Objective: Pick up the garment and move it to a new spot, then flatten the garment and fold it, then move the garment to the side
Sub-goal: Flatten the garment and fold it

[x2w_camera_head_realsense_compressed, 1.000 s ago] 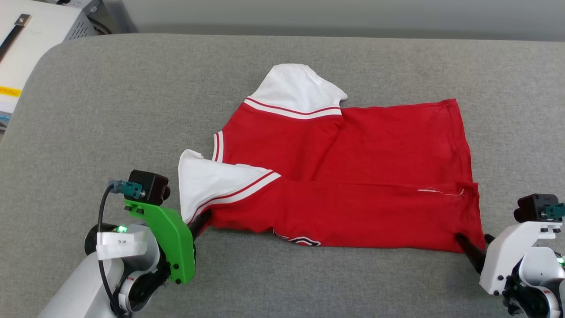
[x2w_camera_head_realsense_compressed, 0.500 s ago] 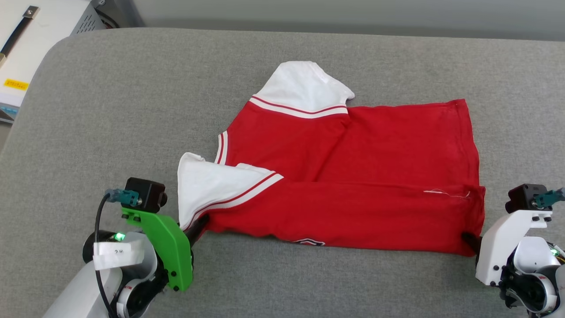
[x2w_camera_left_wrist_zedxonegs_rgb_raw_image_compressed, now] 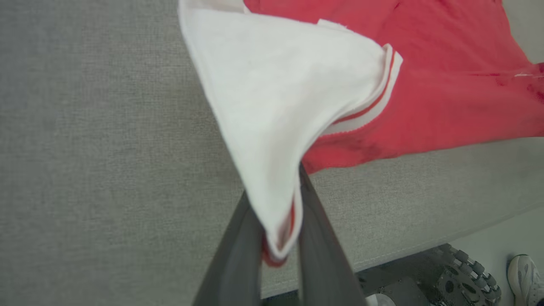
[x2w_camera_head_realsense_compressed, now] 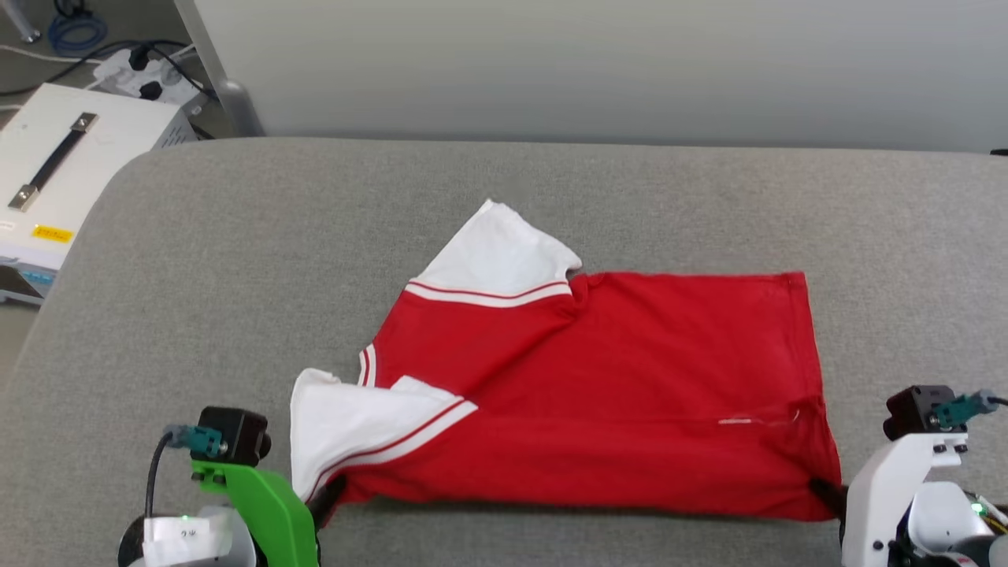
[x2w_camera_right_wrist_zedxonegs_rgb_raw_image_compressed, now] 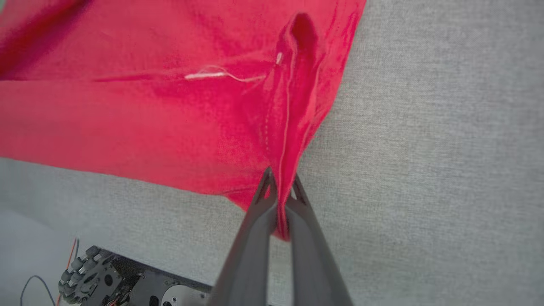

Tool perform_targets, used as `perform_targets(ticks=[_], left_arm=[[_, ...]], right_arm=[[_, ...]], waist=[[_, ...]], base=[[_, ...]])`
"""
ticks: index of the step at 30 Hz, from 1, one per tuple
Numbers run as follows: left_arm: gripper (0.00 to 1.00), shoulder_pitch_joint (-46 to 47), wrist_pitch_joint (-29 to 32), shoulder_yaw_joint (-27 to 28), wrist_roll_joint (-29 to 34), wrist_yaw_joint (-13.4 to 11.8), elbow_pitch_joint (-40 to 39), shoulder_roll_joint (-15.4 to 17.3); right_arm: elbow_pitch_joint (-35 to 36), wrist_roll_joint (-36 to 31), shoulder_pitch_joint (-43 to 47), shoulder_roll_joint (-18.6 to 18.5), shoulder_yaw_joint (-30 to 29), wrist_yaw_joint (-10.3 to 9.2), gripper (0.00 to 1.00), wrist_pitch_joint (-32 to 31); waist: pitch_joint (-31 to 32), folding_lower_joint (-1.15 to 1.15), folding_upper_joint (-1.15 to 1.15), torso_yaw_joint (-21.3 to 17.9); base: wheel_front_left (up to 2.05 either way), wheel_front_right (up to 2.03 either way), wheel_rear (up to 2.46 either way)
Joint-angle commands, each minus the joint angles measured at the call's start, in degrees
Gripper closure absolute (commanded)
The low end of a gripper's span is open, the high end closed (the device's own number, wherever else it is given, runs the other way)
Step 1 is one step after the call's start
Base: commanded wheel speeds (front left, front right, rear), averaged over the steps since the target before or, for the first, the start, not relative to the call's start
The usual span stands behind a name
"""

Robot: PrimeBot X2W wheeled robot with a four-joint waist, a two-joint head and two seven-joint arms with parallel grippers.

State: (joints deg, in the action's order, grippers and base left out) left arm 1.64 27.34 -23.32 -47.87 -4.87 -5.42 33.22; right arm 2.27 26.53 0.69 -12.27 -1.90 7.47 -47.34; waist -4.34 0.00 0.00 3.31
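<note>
The garment (x2w_camera_head_realsense_compressed: 614, 394), a red jersey with white short sleeves trimmed in red stripes, lies spread on the grey cushioned surface (x2w_camera_head_realsense_compressed: 197, 276), its near edge lifted. My left gripper (x2w_camera_head_realsense_compressed: 329, 492) is shut on the near white sleeve (x2w_camera_left_wrist_zedxonegs_rgb_raw_image_compressed: 272, 93), whose tip is pinched between the dark fingers (x2w_camera_left_wrist_zedxonegs_rgb_raw_image_compressed: 238, 250). My right gripper (x2w_camera_head_realsense_compressed: 823, 494) is shut on the garment's near right hem corner (x2w_camera_right_wrist_zedxonegs_rgb_raw_image_compressed: 284, 170), the red fabric bunched between its fingertips. The far sleeve (x2w_camera_head_realsense_compressed: 496, 252) lies flat, pointing away.
A white box with a black handle (x2w_camera_head_realsense_compressed: 63, 165) stands off the surface at the far left, with cables behind it. A pale wall runs along the back. In the wrist views the surface's near edge, the robot's wheeled base (x2w_camera_left_wrist_zedxonegs_rgb_raw_image_compressed: 463, 276) and a shoe (x2w_camera_left_wrist_zedxonegs_rgb_raw_image_compressed: 525, 274) show below.
The right gripper closed on the hem corner. The head camera tilted up, so the whole scene sits lower in view. The garment's near edge has drawn toward me, hiding the numeral print.
</note>
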Motion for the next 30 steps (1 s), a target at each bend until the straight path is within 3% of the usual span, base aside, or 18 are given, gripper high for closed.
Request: perform_targets(ticks=[1,7,14,15,16,17,23,30], left_arm=[[1.0,-2.1,0.3,0.4,-0.6,-0.9,-0.5,0.8],[1.0,-7.9,0.5,1.0,-2.8,-2.8,-0.9,0.9],[1.0,-8.5,-0.4,0.6,-7.0,-0.8,4.3,-3.2],[0.83,-7.9,-0.6,0.6,-7.0,-0.5,5.3,-3.5],[0.13,-7.4,-0.8,0.6,-7.2,-0.4,6.0,-3.8],[0.0,-6.8,-0.9,0.7,-7.3,-0.2,6.9,-4.2],[0.0,-4.0,-3.5,1.4,-5.1,0.7,8.5,-3.3],[0.0,-0.6,-8.3,2.4,-0.9,0.8,7.4,-2.1]], right_arm=[[1.3,0.3,2.0,0.4,-0.5,0.02,1.0,-0.6],[4.4,-0.3,8.6,2.1,-2.5,0.02,1.0,-2.0],[1.1,0.0,11.4,4.8,-3.7,0.02,1.0,0.8],[0.2,0.4,11.2,4.8,-3.9,0.02,0.75,2.0],[-0.5,1.1,11.0,5.1,-4.1,0.02,0.28,3.1],[-1.1,1.5,10.7,5.1,-4.0,0.02,0.0,4.4],[-0.4,1.1,9.0,4.7,-3.2,0.02,0.0,16.9],[2.3,-4.8,6.8,5.5,-3.2,0.02,0.0,32.7]], waist=[[2.9,0.0,0.0,-0.3],[4.1,0.0,0.0,-0.8],[3.4,0.0,0.0,-0.9],[3.1,0.0,0.0,-0.9],[3.0,0.0,0.0,-0.9],[2.9,0.0,0.0,-0.9],[2.7,0.0,0.0,-1.1],[2.7,0.0,0.0,-1.6]], base=[[0.0,0.0,0.0],[0.0,0.0,0.0],[0.0,0.0,0.0],[0.0,0.0,0.0],[0.0,0.0,0.0],[0.0,0.0,0.0],[0.0,0.0,0.0],[0.0,0.0,0.0]])
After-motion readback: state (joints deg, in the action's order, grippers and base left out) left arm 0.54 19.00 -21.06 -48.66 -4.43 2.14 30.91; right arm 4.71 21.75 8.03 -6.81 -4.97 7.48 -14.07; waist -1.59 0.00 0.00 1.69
